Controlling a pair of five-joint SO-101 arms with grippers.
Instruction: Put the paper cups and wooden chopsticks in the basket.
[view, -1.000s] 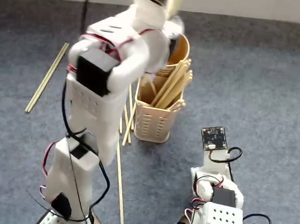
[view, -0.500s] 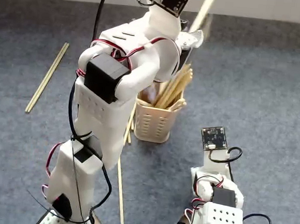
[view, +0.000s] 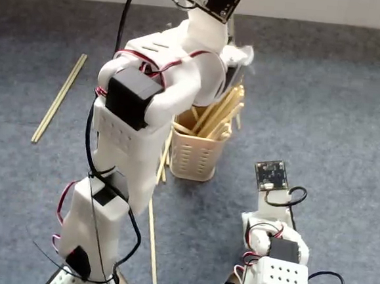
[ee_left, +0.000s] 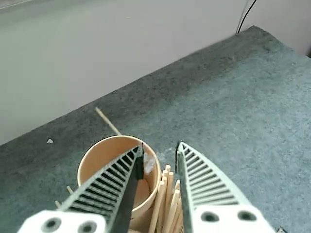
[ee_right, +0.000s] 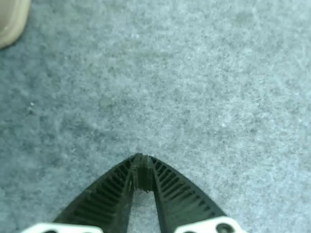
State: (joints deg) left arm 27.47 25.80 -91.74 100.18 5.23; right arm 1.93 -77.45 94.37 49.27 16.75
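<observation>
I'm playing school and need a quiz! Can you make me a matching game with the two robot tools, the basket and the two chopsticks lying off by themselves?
Things:
1. left tool
2. right tool
3. basket
4. two loose chopsticks

Places or states:
A. shut, over the carpet
B. lying flat, apart from the basket
C. open, above the cup
D. standing upright, holding a bundle of sticks

Pairs: 1-C, 2-A, 3-D, 4-B
</observation>
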